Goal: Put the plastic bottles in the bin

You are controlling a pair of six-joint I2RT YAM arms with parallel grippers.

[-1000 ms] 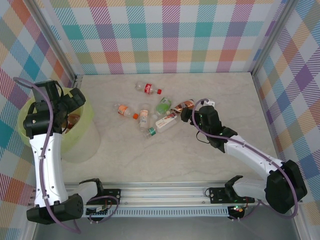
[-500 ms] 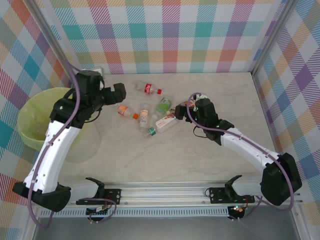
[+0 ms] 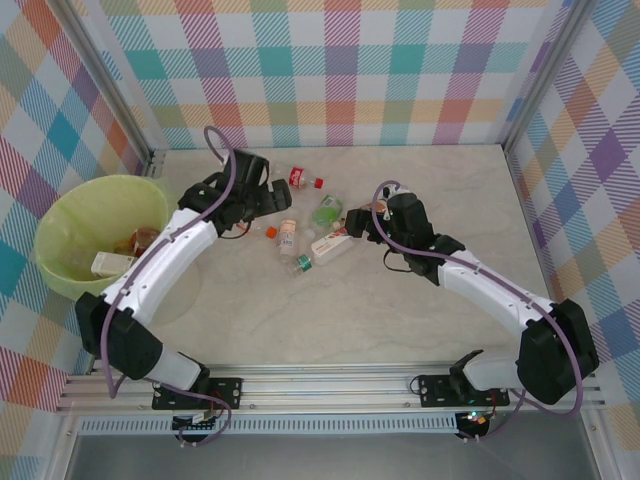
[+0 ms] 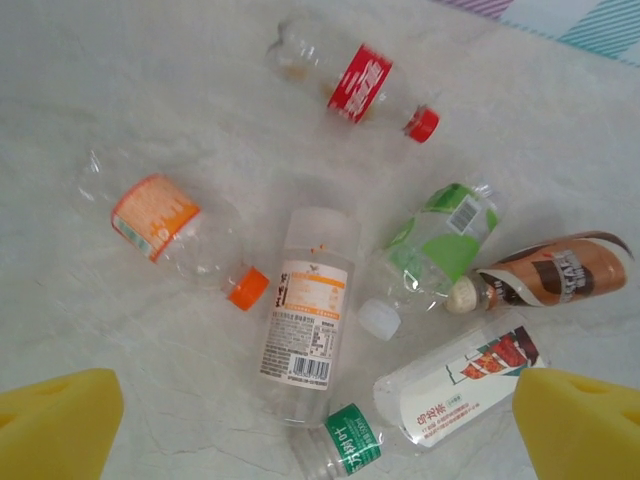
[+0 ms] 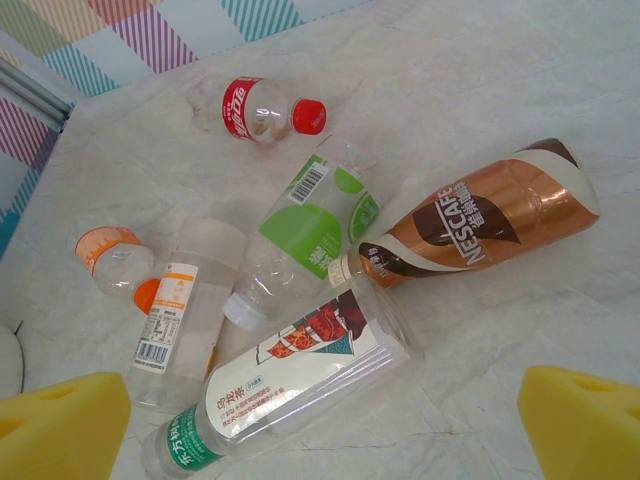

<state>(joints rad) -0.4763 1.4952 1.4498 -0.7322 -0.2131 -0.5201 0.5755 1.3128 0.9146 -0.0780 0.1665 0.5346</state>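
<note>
Swinging away from the bin (image 3: 60, 282), the left arm has crossed to the bottles on the tabletop (image 3: 330, 320); the right arm has barely shifted.

Six bottles lie on their sides in a loose cluster mid-tabletop, well apart from the bin at the left edge. In the left wrist view:
- The red-label bottle (image 4: 355, 85) lies farthest out, slanting from upper left down to its red cap at lower right.
- The orange-label bottle (image 4: 160, 225) slants the same way, with its orange cap at lower right.
- The white-label bottle (image 4: 310, 315) lies almost straight up and down the view.
- The green-label bottle (image 4: 440, 240) slants down to a white cap at lower left.
- The brown bottle (image 4: 555, 270) lies nearly level with its neck to the left, just beside the green-label bottle's cap end.
- The square bottle (image 4: 460, 385) points its green-banded neck to the lower left.

Two more bottles (image 3: 108, 263) rest inside the bin.

The left pincer (image 4: 320, 415) hangs over the cluster, jaws wide and holding nothing. The right pincer (image 5: 322, 420) hovers by the brown and square bottles, also wide and empty.
</note>
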